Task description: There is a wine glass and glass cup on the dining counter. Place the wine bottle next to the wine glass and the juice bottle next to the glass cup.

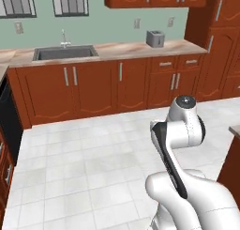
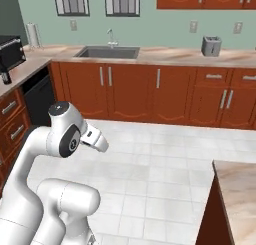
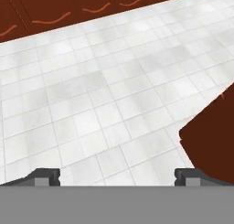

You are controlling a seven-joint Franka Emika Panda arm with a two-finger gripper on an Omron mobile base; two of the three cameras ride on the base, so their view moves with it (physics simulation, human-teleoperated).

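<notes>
Showing no readable writing, fingers spread, empty

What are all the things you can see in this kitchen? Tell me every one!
sink: 1, grey, set in the back worktop under the windows.
tap: 1, silver, behind the sink.
toaster: 1, grey, on the back worktop, right of the sink.
microwave: 1, black, on the left worktop.
paper towel roll: 1, white, in the back left corner.
windows: 2, dark-barred, on the green wall.
cabinets: many, reddish-brown, below and above the worktop.
floor: 1, white tiles.
dining counter: 1 corner, marbled beige top, reddish-brown side, lower right.
arm: 1, white with dark joints.
gripper: 1, dark tips wide apart, over the floor.
</notes>
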